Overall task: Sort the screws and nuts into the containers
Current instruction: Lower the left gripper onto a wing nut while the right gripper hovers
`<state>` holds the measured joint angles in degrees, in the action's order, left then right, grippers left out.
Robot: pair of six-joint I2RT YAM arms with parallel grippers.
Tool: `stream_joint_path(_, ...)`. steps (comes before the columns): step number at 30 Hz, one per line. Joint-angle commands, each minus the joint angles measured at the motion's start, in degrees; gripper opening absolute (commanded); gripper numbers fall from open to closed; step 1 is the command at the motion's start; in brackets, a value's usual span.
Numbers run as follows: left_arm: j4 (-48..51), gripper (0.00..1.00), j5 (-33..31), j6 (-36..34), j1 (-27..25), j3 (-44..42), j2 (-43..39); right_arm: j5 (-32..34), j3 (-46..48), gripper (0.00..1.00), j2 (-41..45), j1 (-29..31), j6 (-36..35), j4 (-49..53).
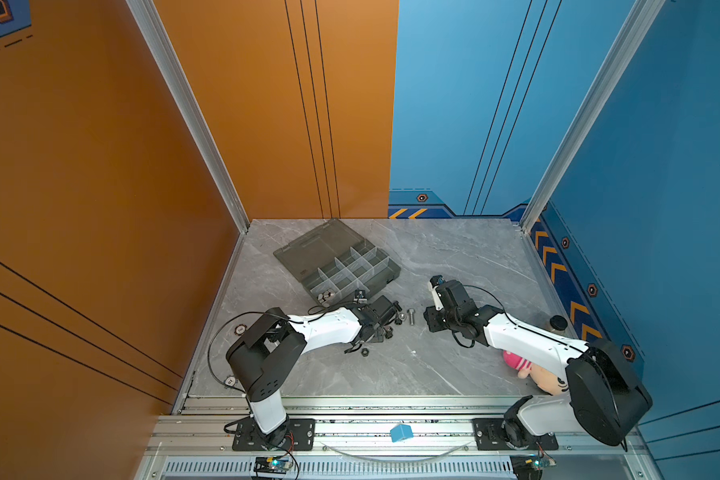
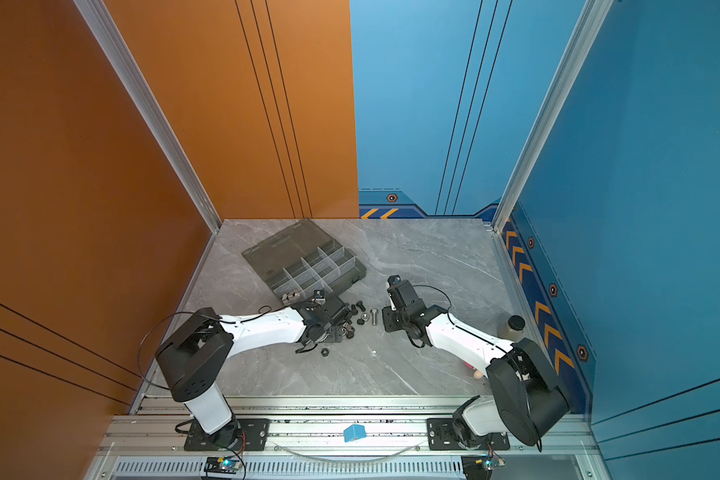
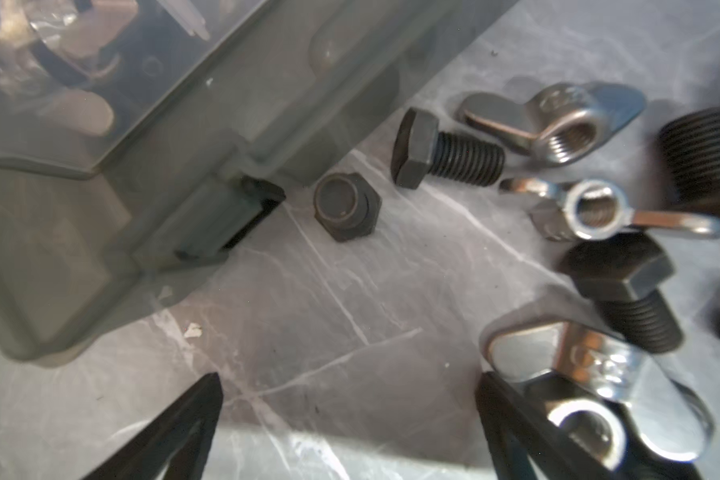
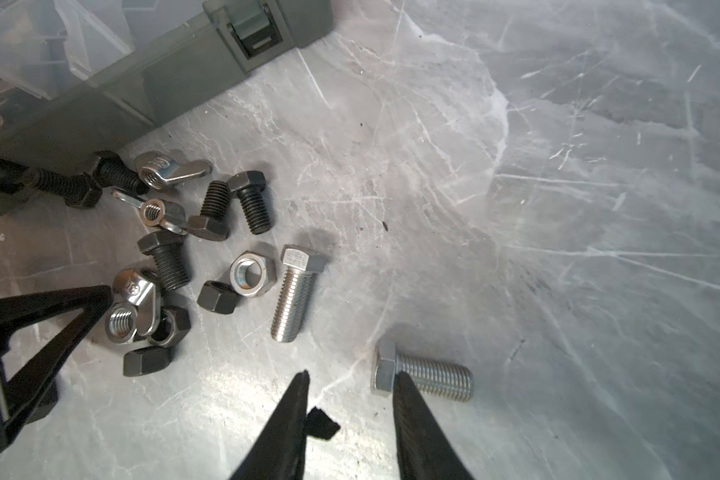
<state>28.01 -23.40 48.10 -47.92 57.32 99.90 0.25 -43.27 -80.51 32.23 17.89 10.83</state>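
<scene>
The smoky-grey organizer (image 1: 385, 275) lies open at the back left, and silver wing nuts (image 1: 325, 296) sit in one of its containers at the front corner. In front of it lies a pile of black screws (image 4: 250, 199), silver wing nuts (image 3: 558, 124) and hex nuts (image 4: 252, 274). My left gripper (image 3: 350, 386) stands open over bare table beside the pile, with a wing nut (image 3: 578, 395) against one finger. My right gripper (image 4: 352, 376) is open and empty. A silver bolt (image 4: 429, 378) lies just outside one of its fingers, and another silver bolt (image 1: 411, 316) lies nearby.
One black nut (image 1: 365, 352) lies alone nearer the front. A black-capped bottle (image 1: 557, 323) stands by the right wall, and a pink plush toy (image 1: 524, 368) lies under the right arm. A blue block (image 1: 400, 433) sits on the front rail.
</scene>
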Motion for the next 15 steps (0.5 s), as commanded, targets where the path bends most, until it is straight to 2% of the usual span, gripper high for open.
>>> stream_joint_path(1,1.85,0.98,-0.42,0.37,-0.98,1.3,0.73,0.27,1.23,0.36,1.53,-0.45,0.69,-0.79)
stream_joint_path(15,1.82,0.98,1.52,-1.16,-3.13,7.73,7.16,0.31,3.4,0.36,4.85,-1.97,0.86,-0.61)
